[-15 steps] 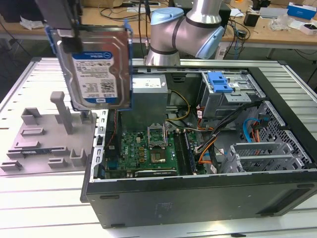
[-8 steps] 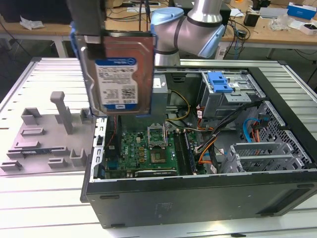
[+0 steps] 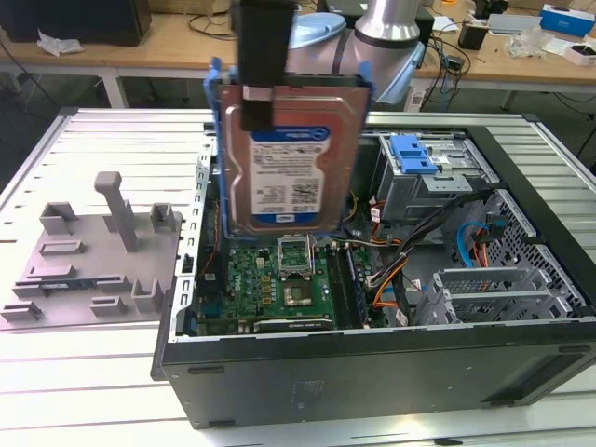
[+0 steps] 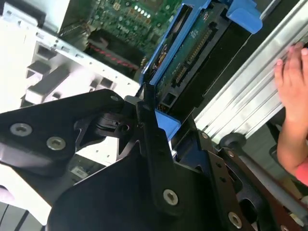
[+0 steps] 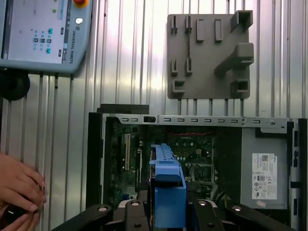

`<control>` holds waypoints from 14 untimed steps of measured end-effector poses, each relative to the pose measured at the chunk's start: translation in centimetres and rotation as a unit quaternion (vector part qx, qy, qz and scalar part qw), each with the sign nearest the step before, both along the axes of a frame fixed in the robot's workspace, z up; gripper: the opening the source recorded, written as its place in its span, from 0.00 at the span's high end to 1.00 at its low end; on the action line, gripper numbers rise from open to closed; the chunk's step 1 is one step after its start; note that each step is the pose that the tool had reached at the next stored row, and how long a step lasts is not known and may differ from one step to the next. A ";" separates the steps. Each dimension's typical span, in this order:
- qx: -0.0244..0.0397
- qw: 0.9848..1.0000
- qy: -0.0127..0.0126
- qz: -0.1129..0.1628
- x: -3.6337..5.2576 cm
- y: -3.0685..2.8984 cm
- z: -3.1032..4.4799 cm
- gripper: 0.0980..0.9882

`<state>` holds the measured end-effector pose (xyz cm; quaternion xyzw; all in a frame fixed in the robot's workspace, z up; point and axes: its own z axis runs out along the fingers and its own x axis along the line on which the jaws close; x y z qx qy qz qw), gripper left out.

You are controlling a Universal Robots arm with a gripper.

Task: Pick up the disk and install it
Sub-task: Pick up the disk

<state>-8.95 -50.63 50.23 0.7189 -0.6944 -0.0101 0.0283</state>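
Observation:
The disk (image 3: pixel 289 158), a silver hard drive with a white-and-blue label in a blue caddy, hangs upright above the motherboard (image 3: pixel 279 279) of the open computer case (image 3: pixel 372 372). My gripper (image 3: pixel 256 98) is shut on its upper edge, one black finger lying across the label side. In the second wrist view the disk (image 4: pixel 192 53) is seen edge-on, its circuit board side showing, clamped between the black fingers (image 4: pixel 151 139). In the first wrist view the blue caddy (image 5: pixel 168 190) sticks out from my gripper (image 5: pixel 166 214) over the case interior.
A silver drive cage (image 3: pixel 438 191) with a blue latch piece (image 3: pixel 414 154) sits at the case's far right corner. A grey fixture plate (image 3: pixel 93 251) lies on the table left of the case. A person's hand (image 4: pixel 291 82) rests on the table; a teach pendant (image 5: pixel 43 33) lies nearby.

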 end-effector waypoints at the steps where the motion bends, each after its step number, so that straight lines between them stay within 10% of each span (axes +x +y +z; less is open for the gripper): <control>1: 0.000 1.000 0.000 0.000 0.53 -0.16 0.00 0.70; 14: 0.000 1.000 0.002 0.000 8.04 -0.50 -0.01 0.70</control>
